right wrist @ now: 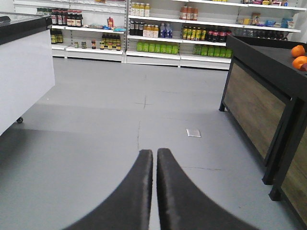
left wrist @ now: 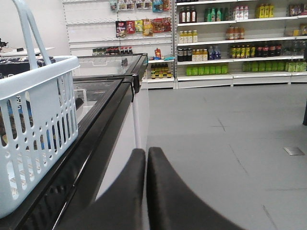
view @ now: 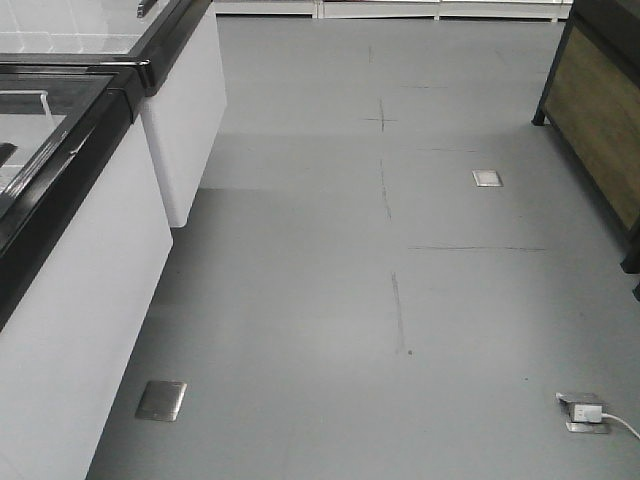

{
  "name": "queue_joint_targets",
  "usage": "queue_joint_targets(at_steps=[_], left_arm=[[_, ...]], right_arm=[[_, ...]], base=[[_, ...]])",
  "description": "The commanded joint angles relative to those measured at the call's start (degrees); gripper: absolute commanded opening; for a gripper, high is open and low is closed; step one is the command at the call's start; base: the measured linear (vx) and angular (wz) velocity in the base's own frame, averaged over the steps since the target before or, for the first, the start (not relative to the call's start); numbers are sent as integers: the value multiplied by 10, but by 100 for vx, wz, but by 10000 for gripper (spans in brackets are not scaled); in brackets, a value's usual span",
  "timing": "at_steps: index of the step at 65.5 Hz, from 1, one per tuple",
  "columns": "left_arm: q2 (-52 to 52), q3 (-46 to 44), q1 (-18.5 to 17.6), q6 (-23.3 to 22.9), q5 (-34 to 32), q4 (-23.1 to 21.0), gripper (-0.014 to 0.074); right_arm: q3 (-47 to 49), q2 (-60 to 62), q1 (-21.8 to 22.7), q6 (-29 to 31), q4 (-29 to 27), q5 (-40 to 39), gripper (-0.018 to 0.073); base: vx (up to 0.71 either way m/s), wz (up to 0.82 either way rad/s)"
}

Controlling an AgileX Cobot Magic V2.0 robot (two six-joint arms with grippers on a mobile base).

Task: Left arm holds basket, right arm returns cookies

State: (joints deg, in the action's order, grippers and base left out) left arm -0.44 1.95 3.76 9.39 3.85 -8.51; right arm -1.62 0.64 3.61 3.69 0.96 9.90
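Basket (left wrist: 38, 120) position: we find it on the black rim of the glass-topped freezer cabinet (left wrist: 110, 100), at the left edge of the left wrist view.
Basket orientation: opening up, hoop handle (left wrist: 26, 28) raised upright, a slotted wall facing the aisle. The picture edge cuts it off, so we cannot tell its long axis.
Basket contents: dark shapes show through the slots; we cannot identify them.
Left fingers (left wrist: 157, 167): pressed together, nothing between them, low beside the cabinet edge, apart from the basket.
Right fingers (right wrist: 165, 167): pressed together, holding nothing, pointing along the aisle.
Open room: we see grey floor (view: 330, 300) between the cabinet and a dark wood-panelled stand (right wrist: 259, 96).
Surroundings: oranges (right wrist: 298, 50) on the stand, stocked shelves (left wrist: 230, 43) at the far wall.
Floor hazards: metal floor plate (view: 161, 399); socket with white cable (view: 585, 411).
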Motion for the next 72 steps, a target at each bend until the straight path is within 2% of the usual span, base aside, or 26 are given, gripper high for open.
queue_joint_targets(at_steps=[1,18,25,32,40,46,53,57,61,72], left_arm=[[-10,-17,-2,-1,-39,-1,-6],[-10,-17,-2,-2,-42,-1,-6],[-10,-17,-2,-2,-53,-16,-6],[-10,-17,-2,-2,-104,-66,-5],[-10,-23,-2,-2,-204,-119,-4],[-10,-23,-2,-14,-291,-131,-4],[-10,-24,-2,-45,-381,-116,-4],[-10,-39,-2,-53,-394,-91,-4],[-9,-71,-2,-52,-369,-61,-4],[4,-219,-2,-52,-205,43,-4]], right_arm=[[-10,7,4,3,2,-44,-6],[-10,7,4,3,2,-44,-6],[-10,7,4,3,2,-44,-6],[-10,7,4,3,2,-44,-6],[-10,7,4,3,2,-44,-6],[-10,7,4,3,2,-44,-6],[-10,7,4,3,2,-42,-6],[-10,7,4,3,2,-42,-6],[-10,7,4,3,2,-42,-6],[-10,7,4,3,2,-42,-6]], base=[[0,0],[0,0],[0,0],[0,0],[0,0],[0,0],[0,0],[0,0],[0,0],[0,0]])
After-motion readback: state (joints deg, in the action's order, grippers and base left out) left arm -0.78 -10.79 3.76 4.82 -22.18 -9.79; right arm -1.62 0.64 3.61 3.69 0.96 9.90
